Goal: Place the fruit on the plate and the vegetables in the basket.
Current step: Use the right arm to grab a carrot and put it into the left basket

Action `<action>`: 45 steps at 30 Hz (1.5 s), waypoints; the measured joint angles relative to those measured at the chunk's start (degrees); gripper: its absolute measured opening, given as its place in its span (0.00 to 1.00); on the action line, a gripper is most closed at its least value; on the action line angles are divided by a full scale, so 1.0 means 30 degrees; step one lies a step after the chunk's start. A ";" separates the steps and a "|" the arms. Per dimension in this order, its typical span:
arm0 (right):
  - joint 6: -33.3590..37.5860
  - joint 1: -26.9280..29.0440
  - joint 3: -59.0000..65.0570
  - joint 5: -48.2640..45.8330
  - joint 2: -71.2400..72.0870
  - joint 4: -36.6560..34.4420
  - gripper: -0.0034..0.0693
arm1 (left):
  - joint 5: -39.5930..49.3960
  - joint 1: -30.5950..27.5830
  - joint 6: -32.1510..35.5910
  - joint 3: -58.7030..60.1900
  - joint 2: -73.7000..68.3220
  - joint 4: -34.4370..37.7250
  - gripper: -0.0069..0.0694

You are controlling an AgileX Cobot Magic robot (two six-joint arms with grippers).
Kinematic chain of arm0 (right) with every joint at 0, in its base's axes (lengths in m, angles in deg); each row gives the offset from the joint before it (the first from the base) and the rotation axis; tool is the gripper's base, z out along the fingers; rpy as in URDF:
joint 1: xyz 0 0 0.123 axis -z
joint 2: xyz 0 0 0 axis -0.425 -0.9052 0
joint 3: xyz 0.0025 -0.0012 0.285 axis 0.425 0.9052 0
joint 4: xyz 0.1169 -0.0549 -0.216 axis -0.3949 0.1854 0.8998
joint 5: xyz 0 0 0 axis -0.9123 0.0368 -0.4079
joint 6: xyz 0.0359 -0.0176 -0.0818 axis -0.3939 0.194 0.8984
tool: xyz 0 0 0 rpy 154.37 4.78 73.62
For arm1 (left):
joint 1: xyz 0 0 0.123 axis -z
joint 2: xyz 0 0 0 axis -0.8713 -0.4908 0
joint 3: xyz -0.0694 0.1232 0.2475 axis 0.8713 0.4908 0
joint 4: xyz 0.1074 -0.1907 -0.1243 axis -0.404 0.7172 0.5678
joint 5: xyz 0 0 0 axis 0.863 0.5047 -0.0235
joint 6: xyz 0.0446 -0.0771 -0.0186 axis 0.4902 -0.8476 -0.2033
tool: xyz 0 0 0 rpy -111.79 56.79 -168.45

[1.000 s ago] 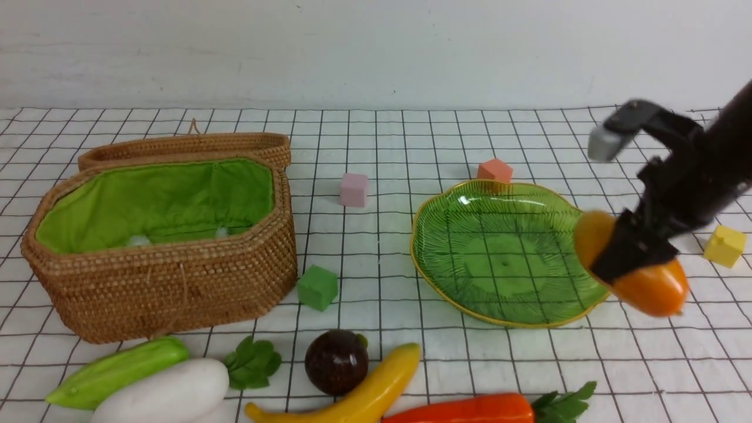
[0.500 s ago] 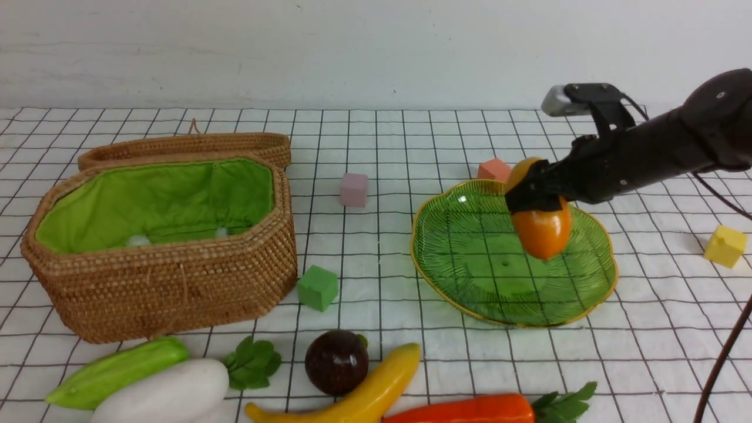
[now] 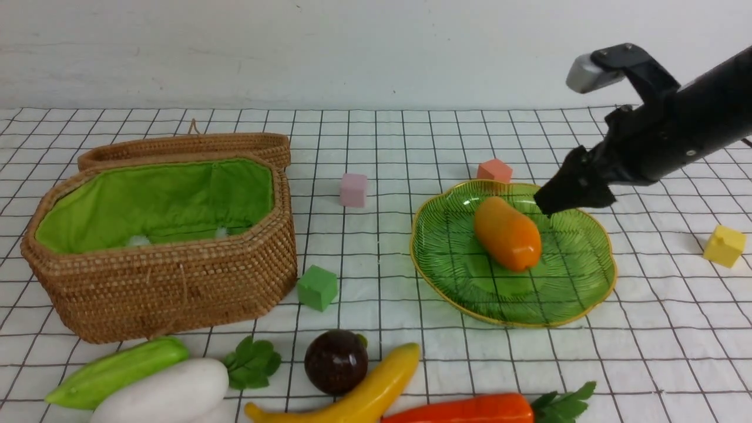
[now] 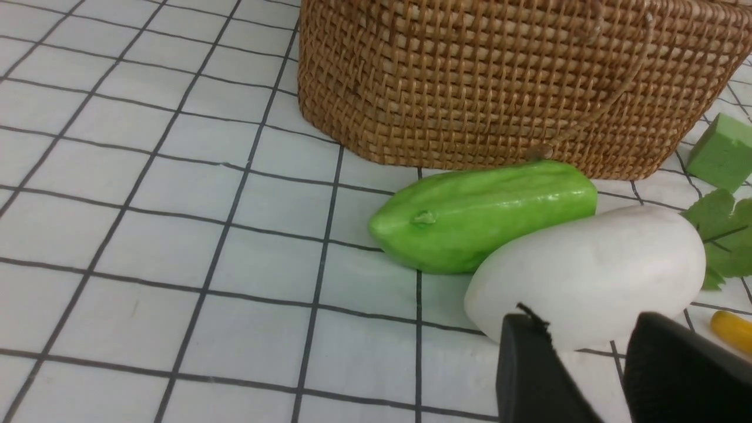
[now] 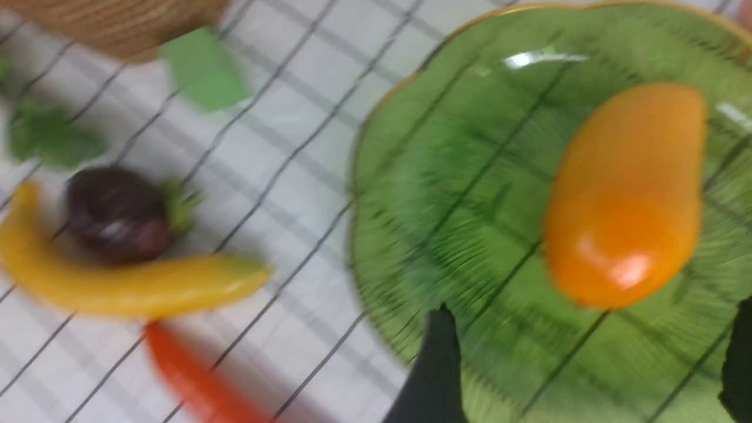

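The right gripper (image 3: 551, 204) hangs over the far right edge of the plate with its jaws spread wide and nothing between them. It is clear of the mango, which lies just to its left. The left gripper (image 4: 581, 338) shows only in its own wrist view. It is low at the near left, its two fingers a little apart and empty, right beside the radish.

The table (image 3: 376, 147) is covered by a white cloth with a black grid. The basket (image 3: 176, 288) stands at the left with its lid (image 3: 188, 144) folded back on the far side and its green lining bare. The plate (image 3: 564, 270) sits right of centre, well apart from the basket.

Along the near edge, from the left:
- The radish (image 3: 164, 393) lies touching the cucumber (image 3: 117, 367), which is just in front of the basket wall.
- The banana (image 3: 364, 393) curves at the centre.
- The carrot (image 3: 464, 409) lies to its right, leaves pointing right.

The mango (image 3: 506, 234) lies on its side in the plate, near the middle. The dark ball (image 3: 336, 361) rests on the table against the banana's far side.

Four cubes are scattered on the table:
- a green one (image 3: 317, 286) between basket and plate;
- a pink one (image 3: 353, 189) farther back;
- an orange one (image 3: 494, 170) just behind the plate;
- a yellow one (image 3: 724, 245) at the far right.
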 joint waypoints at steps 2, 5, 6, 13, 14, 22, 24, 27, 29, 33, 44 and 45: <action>0.0336 -0.0937 0.0001 -0.1838 0.1235 0.0135 0.85 | 0.0000 0.0000 0.0000 0.0000 0.0000 0.0000 0.40; 0.0561 -0.3475 0.0069 -0.2545 0.2288 0.0658 0.84 | 0.0000 0.0000 0.0000 0.0000 0.0000 0.0000 0.40; 0.0583 -0.3892 0.0094 -0.2542 0.2329 0.0840 0.84 | 0.0000 0.0000 0.0000 0.0000 0.0000 0.0000 0.40; 0.0066 -1.1191 0.4416 -0.1851 0.2030 0.7941 0.84 | 0.0000 0.0000 0.0000 0.0000 0.0000 0.0000 0.40; -0.0096 -1.1518 0.4938 -0.1364 0.1882 0.8477 0.84 | 0.0000 0.0000 0.0000 0.0000 0.0000 0.0000 0.40; -0.0756 -1.2360 0.8434 0.5947 -0.0657 1.0955 0.84 | 0.0000 0.0000 0.0000 0.0000 0.0000 0.0000 0.40; -0.0837 -1.2294 0.8439 0.6844 -0.1365 1.0963 0.84 | 0.0000 0.0000 0.0000 0.0000 0.0000 0.0000 0.40; -0.0853 -1.2294 0.8530 0.6863 -0.2292 1.0904 0.84 | 0.0000 0.0000 0.0000 0.0000 0.0000 0.0000 0.40; -0.0870 -1.2225 0.8454 0.6652 -0.2504 1.0600 0.82 | 0.0000 0.0000 0.0000 0.0000 0.0000 -0.0019 0.40; -0.0893 -1.2185 0.8174 0.5471 -0.2585 1.0183 0.68 | -0.0006 0.0000 0.0000 0.0000 0.0000 -0.0017 0.40; -0.0871 -1.1596 0.0053 -0.0258 -0.2693 0.8130 0.56 | -0.0006 0.0000 0.0000 0.0000 0.0000 0.0000 0.40; -0.0797 -1.1596 -0.0681 -0.0111 -0.2693 0.7872 0.56 | -0.0006 0.0000 0.0000 0.0000 0.0000 0.0000 0.40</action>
